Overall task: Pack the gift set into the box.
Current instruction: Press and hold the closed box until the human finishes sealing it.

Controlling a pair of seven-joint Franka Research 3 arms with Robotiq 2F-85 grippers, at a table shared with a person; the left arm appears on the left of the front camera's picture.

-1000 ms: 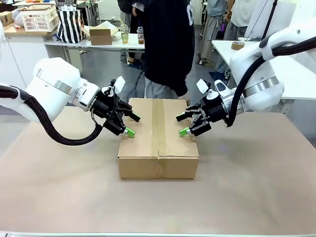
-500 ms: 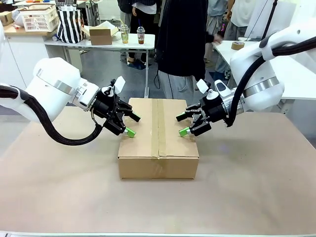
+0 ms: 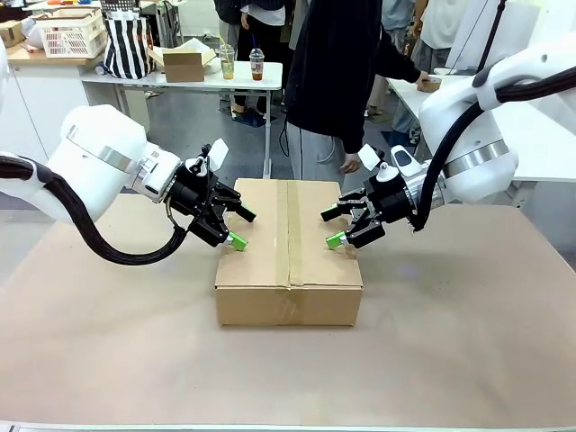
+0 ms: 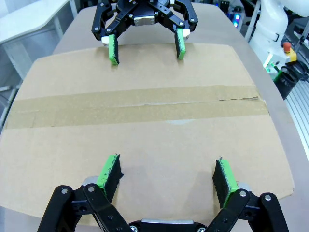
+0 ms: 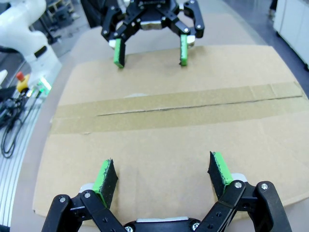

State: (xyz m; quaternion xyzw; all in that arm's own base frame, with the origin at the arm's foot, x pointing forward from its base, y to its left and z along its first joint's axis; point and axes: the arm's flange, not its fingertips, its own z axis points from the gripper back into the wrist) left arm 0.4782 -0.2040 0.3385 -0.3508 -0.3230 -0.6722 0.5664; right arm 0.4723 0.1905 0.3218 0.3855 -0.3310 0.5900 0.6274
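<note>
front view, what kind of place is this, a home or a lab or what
Most likely a robotics lab or shared workshop. Two robot arms work a taped box on a paper-covered table, other worktables behind hold a basket and drinks, and a person stands close by.

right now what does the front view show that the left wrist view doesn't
Only the front view shows the person standing at the far side of the table, the box's front wall, and both white arms reaching in from either side.

Of these two views, only the left wrist view shows the tape seam close up, with a split along its middle, and the left claw's green pads from behind.

Both show the box closed and taped, with the left claw and right claw open over opposite ends of its top, holding nothing.
</note>
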